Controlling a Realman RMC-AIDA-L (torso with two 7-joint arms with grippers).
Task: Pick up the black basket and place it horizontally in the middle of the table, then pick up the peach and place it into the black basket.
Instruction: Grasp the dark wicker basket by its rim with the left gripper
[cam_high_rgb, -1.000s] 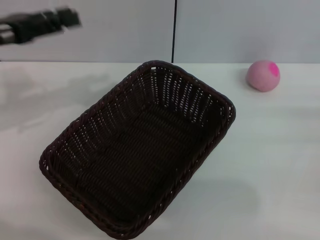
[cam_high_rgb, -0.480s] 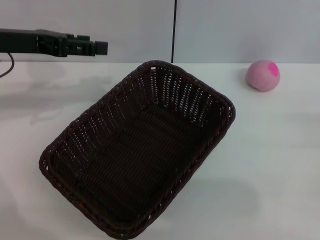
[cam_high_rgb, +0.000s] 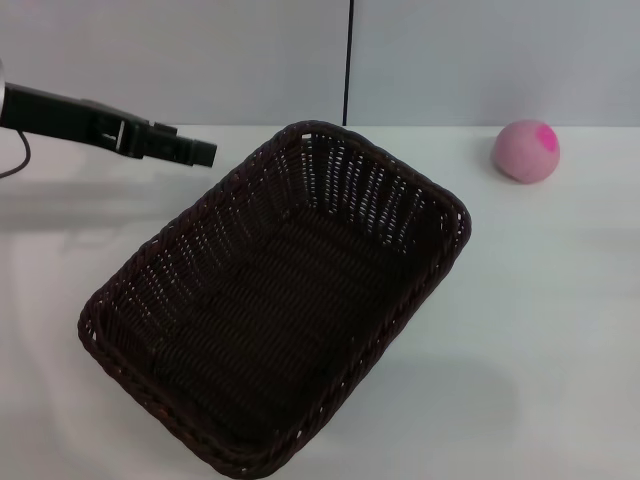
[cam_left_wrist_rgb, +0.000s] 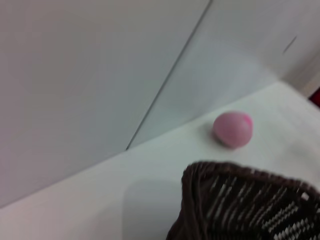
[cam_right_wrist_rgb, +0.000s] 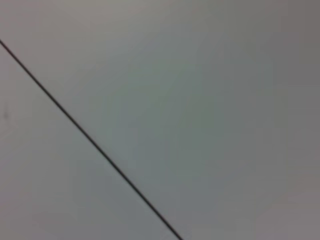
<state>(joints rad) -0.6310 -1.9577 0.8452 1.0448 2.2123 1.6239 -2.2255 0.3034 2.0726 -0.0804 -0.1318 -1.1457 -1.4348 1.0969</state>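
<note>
The black basket (cam_high_rgb: 275, 300) lies skewed on the white table (cam_high_rgb: 540, 320), one corner pointing to the far side, and it holds nothing. The peach (cam_high_rgb: 526, 151), pale pink with a magenta patch, sits at the far right of the table, apart from the basket. My left gripper (cam_high_rgb: 198, 153) reaches in from the left, above the table just left of the basket's far-left rim, holding nothing. The left wrist view shows the basket's rim corner (cam_left_wrist_rgb: 240, 200) and the peach (cam_left_wrist_rgb: 232, 129) beyond it. My right gripper is out of view.
A grey wall with a dark vertical seam (cam_high_rgb: 348, 60) stands behind the table. The right wrist view shows only that wall and seam (cam_right_wrist_rgb: 90, 137). A thin cable (cam_high_rgb: 18, 160) hangs from the left arm.
My left arm has swung in from the far left and come down toward the basket's far-left rim. The basket and the peach have not moved.
</note>
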